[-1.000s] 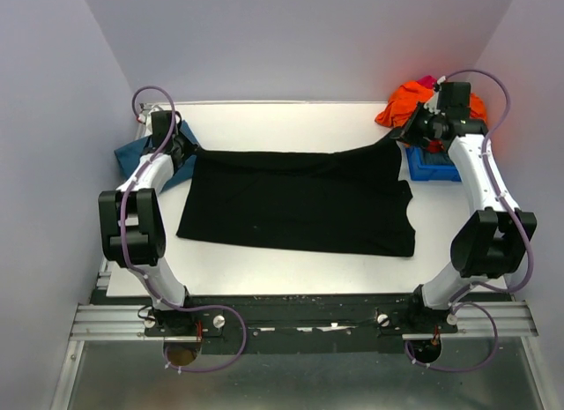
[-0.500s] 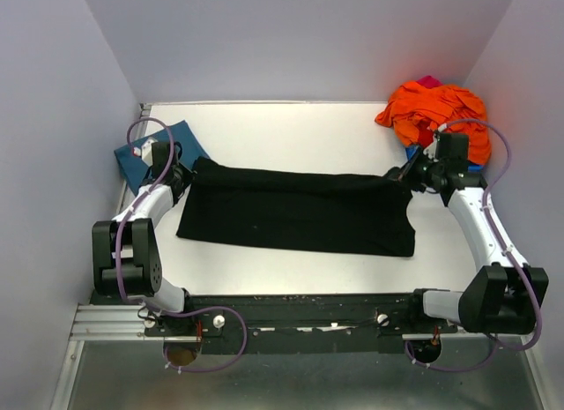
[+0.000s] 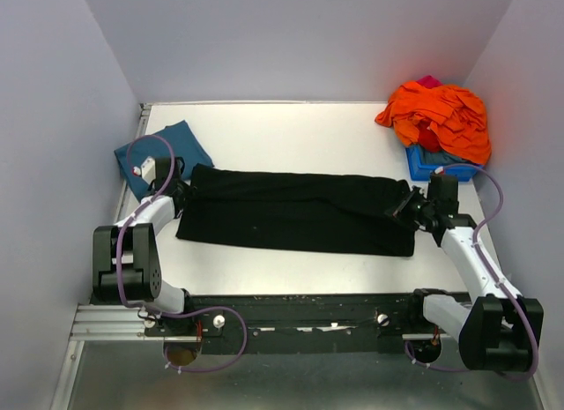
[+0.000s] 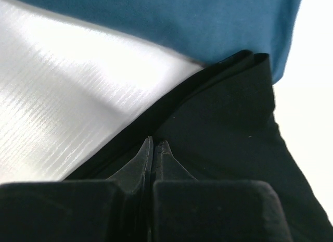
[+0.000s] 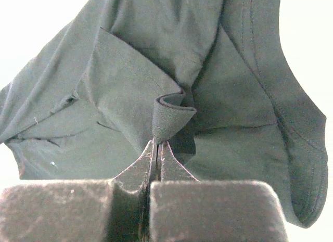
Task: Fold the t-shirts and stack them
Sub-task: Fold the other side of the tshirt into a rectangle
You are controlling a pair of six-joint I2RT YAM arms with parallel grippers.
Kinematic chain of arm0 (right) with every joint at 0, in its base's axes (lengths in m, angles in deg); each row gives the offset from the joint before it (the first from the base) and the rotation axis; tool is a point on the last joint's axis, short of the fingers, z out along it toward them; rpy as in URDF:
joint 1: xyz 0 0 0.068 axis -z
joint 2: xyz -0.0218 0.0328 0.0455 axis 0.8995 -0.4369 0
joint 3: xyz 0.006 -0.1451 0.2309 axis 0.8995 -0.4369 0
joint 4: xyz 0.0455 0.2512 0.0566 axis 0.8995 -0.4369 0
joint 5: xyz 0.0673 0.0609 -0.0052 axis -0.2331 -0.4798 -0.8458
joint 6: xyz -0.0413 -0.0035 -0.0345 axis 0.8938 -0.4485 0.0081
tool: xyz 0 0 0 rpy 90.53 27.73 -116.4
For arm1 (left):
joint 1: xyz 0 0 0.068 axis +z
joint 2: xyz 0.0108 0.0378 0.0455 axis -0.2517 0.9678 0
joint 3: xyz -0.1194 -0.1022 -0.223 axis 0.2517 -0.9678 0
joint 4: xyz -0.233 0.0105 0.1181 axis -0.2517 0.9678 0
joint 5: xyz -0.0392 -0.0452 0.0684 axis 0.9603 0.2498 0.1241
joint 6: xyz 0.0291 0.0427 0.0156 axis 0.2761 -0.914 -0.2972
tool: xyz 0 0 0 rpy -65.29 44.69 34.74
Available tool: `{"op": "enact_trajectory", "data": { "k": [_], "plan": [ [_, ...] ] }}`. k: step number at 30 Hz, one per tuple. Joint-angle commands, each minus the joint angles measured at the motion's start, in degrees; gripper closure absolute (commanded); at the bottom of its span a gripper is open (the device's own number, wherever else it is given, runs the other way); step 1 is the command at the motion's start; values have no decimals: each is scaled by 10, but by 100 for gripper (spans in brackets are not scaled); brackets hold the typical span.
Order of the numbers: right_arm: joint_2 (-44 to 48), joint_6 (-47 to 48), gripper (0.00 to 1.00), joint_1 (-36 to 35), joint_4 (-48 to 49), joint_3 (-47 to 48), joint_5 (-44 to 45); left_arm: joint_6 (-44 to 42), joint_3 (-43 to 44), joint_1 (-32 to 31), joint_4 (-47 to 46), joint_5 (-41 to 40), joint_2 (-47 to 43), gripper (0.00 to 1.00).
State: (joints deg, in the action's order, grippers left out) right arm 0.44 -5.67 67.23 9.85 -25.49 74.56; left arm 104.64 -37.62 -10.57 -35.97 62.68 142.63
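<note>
state: left fingers, right fingers clamped on large black cloth t-shirt | risk: shallow pinch slips, fold skews

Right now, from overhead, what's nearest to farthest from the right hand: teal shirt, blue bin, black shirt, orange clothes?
1. black shirt, in the right hand.
2. blue bin, just beyond it.
3. orange clothes, back right corner.
4. teal shirt, far left.
</note>
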Motion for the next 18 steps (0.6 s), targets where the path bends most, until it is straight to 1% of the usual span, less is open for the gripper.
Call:
{"op": "enact_trajectory", "data": {
  "k": [1, 5, 11, 18],
  "plan": [
    [20, 10, 99, 5, 20, 10, 40, 8, 2, 0, -3, -38, -39, 100],
    [18, 26, 99, 5, -22, 54, 41, 6, 13, 0, 3, -39, -33, 100],
    [63, 31, 99, 4, -36, 45, 60, 3, 20, 0, -6, -18, -13, 100],
    [63, 41, 99, 4, -74, 56, 70, 3, 34, -15, -10, -15, -2, 100]
  ]
}}
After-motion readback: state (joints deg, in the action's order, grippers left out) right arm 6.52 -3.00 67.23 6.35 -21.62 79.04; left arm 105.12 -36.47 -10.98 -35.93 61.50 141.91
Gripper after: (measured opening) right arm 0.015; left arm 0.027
